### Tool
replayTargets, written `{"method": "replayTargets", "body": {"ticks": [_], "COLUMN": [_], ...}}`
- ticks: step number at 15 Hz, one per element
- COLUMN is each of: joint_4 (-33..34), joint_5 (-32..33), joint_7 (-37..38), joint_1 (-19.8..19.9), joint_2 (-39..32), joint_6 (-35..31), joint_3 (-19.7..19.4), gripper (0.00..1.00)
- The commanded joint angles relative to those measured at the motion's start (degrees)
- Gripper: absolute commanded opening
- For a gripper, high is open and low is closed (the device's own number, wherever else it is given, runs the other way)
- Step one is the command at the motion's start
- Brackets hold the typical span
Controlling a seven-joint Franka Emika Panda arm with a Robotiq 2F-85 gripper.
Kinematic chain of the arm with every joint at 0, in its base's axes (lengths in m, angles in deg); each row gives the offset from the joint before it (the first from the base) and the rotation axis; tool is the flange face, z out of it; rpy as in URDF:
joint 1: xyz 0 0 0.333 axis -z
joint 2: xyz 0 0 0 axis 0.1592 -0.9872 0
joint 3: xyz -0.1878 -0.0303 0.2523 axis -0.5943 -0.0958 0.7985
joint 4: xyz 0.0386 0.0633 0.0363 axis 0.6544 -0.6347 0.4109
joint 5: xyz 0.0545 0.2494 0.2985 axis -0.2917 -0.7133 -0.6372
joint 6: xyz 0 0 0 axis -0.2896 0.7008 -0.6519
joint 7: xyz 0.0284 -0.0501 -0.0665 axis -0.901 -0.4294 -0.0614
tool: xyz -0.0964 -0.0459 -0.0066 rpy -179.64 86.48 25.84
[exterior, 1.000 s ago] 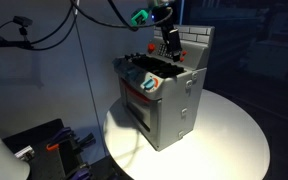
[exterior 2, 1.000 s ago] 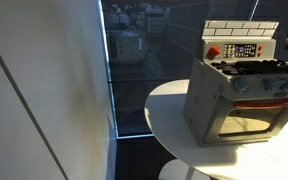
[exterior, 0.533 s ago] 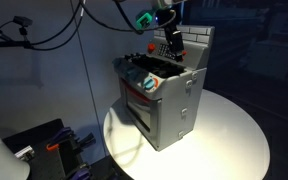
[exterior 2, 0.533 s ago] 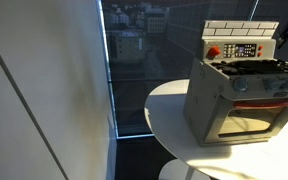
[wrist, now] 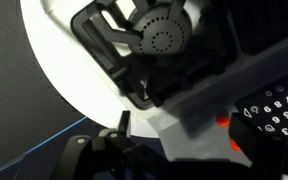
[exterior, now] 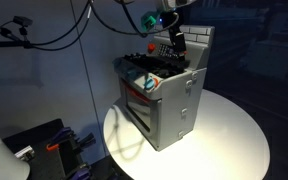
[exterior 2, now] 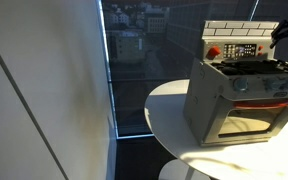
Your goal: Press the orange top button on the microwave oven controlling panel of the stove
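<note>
On the counter: the stove (exterior: 169, 100) (exterior 2: 239, 100) stands upright on a round white counter (exterior: 224, 130) (exterior 2: 169, 110), right of centre in both exterior views.
Stove look: boxy grey body, a windowed oven door (exterior 2: 246, 120) on its front with a red band above it, black burners on top, and a white brick-pattern backboard (exterior: 196, 40) (exterior 2: 239, 30) rising at the rear.
Microwave oven controlling panel: a small rectangle (exterior 2: 242, 50) set in the backboard, dark, with rows of tiny pale buttons; a round red spot sits just left of it. In the wrist view its numbered keys (wrist: 274, 105) fill the lower right corner, with an orange-red button (wrist: 224, 120) beside them.
Burner: a round grey perforated disc (wrist: 164, 35) under black grate bars, at the top of the wrist view.
End effector: dark, hanging over the stove top close in front of the backboard (exterior: 174, 45), and at the right edge near the panel (exterior 2: 284, 33); contact with the panel cannot be made out.
End effector state: released, fully open; nothing is seen held.
</note>
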Motion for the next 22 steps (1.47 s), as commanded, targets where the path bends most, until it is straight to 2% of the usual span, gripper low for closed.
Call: {"method": "replayTargets", "body": {"ticks": [1,22], "joint_4": [3.0,8.0], "joint_5": [0.6,0.1], "joint_7": [2.5,3.8], "joint_1": [-1.1,-2.8], "joint_2": [-2.1,-7.2], "joint_6": [0.2,-0.1], "joint_3": [-1.0,-2.6], "gripper": [1.0,1.0]}}
